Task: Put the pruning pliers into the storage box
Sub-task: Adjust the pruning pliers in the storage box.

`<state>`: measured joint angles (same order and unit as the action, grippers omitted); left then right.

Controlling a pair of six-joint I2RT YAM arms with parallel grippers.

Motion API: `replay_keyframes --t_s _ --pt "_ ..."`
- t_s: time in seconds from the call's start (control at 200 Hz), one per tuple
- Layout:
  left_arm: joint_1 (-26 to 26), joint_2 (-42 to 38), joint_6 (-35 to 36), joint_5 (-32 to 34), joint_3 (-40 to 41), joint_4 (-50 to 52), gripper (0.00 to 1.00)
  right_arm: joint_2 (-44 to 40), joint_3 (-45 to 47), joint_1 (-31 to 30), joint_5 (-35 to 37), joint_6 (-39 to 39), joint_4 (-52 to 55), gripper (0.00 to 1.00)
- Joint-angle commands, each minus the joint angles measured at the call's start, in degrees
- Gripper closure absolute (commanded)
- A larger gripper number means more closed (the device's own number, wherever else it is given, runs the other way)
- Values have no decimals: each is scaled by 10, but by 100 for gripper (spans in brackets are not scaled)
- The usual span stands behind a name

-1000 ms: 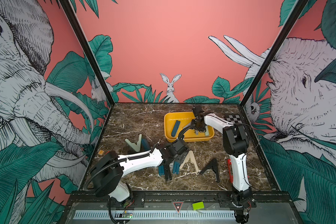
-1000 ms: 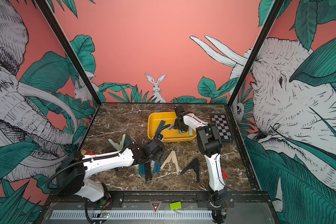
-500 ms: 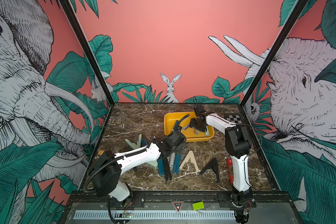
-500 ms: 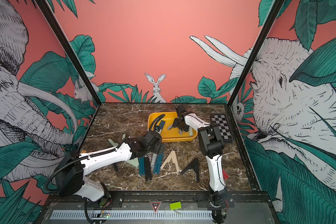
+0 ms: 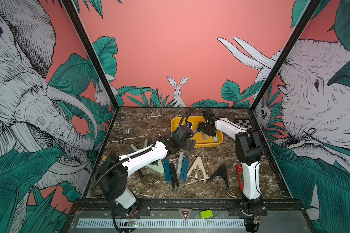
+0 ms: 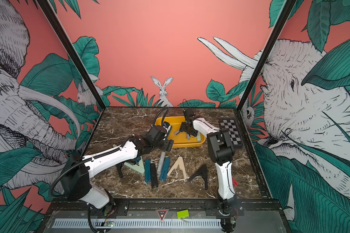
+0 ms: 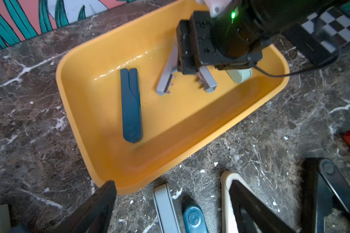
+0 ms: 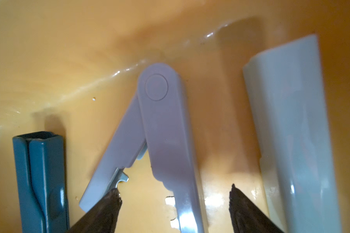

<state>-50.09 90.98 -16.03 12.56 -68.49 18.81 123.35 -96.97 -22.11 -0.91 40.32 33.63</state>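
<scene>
The storage box (image 5: 208, 144) (image 6: 188, 143) (image 7: 69, 105) is a yellow tray at the back of the marble table. In it lie a folded dark teal pruning pliers (image 7: 130, 105) (image 8: 38, 181), a grey V-shaped one (image 7: 167, 78) (image 8: 160, 125) and a pale mint one (image 7: 239, 74) (image 8: 291, 131). My right gripper (image 5: 205, 131) (image 8: 173, 193) hangs open low in the box, one grey arm lying loose between its fingers. My left gripper (image 5: 188, 145) (image 7: 172, 191) is open and empty over the box's near rim. Several more pliers lie on the table: teal (image 5: 166, 170), black (image 5: 173, 175), beige (image 5: 197, 167).
A black V-shaped pliers (image 5: 220, 174) and a thin red one (image 5: 239, 177) lie by the right arm's base. A mint V (image 5: 156, 167) is partly under the left arm. A chequered board (image 5: 243, 124) sits right of the box. A small orange block (image 5: 104, 158) is at the left wall.
My left gripper rose from the pliers on the table and moved back to the box's near rim, still empty. My right gripper opened wider over the grey pliers in the box.
</scene>
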Motion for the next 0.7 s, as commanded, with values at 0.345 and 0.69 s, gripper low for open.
replay_keyframes --t_s 0.345,0.69 --pt "92 152 62 -153 -176 0 13 16 -43 4 -16 39 -3 8" --pt "123 261 81 -221 -256 -8 15 88 -122 2 21 36 77 8"
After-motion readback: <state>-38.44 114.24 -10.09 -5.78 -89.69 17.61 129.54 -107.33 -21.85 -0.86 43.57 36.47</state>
